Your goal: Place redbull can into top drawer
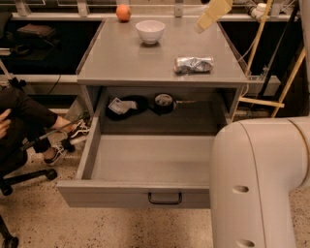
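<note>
The redbull can [193,64], silvery and dented, lies on its side on the right part of the grey cabinet's top [126,63]. The top drawer [111,193] is pulled wide open towards me; its grey inside has dark items at the back, and its dark handle [165,198] is at the front centre. My gripper [212,14], yellowish, hangs at the top edge of the view, above and behind the can and apart from it. It holds nothing that I can see.
A white bowl [149,31] and an orange fruit [123,12] stand at the back of the top. Dark items [127,105] lie in the back part of the drawer. My white arm [261,184] fills the right foreground. A seated person's legs [29,121] are at left.
</note>
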You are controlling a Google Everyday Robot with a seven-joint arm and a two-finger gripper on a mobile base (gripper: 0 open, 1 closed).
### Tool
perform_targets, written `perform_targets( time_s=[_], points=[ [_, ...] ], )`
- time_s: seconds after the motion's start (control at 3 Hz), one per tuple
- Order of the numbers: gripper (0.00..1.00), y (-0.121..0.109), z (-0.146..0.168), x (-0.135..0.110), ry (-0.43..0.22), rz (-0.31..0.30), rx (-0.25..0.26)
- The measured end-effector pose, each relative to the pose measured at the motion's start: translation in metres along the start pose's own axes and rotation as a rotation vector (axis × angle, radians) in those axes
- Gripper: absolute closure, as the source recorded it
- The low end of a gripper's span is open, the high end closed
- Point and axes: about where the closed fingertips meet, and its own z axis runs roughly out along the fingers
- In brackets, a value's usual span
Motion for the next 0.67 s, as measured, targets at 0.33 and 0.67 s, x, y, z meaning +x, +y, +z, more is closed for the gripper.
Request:
perform_targets(
  time_s=[0.33,0.67],
  points=[
    [0.0,-0.026,0.042,-0.03,-0.014,-0.023,0.128],
    [0.0,-0.014,0.084,-0.042,-0.018,-0.089,0.096]
  ],
)
